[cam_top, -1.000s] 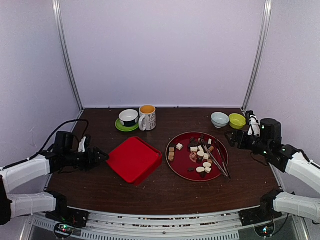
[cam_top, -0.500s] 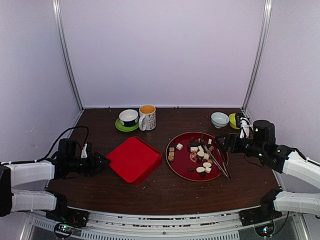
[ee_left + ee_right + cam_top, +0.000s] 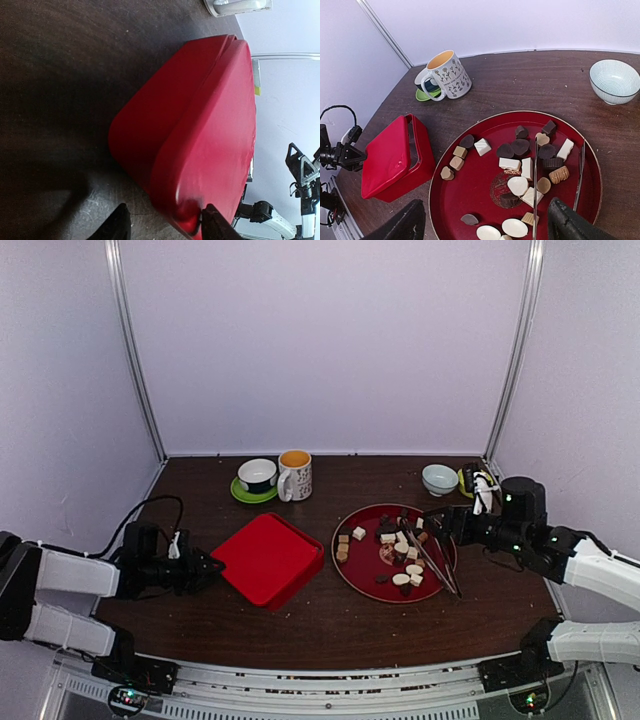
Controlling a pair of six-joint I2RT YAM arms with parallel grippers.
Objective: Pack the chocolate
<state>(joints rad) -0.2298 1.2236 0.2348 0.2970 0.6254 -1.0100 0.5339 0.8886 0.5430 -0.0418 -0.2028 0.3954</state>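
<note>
My left arm lies low and stretched along the counter (image 3: 320, 625), and its tool (image 3: 208, 566) is at the left corner of the red box (image 3: 268, 558). The fingers stand apart. One fingertip touches the lid's edge and the other is clear of the box, so nothing is gripped. My right arm reaches in from the right side. Its tool (image 3: 442, 524) hangs with jaws spread wide and empty over the far right rim of the round red plate (image 3: 350, 565).

The chocolate (image 3: 400, 545) lies scattered on that plate, dark, tan and cream pieces, with metal tongs (image 3: 435, 555) lying across its right side. The box's lid sits askew on its base.

A flowered mug (image 3: 295, 475) and a cup on a green saucer (image 3: 257, 476) stand at the back of the dark wooden counter. A pale bowl (image 3: 439, 478) and a green bowl (image 3: 466, 481) stand at the back right. Pale lilac walls close the space in.
</note>
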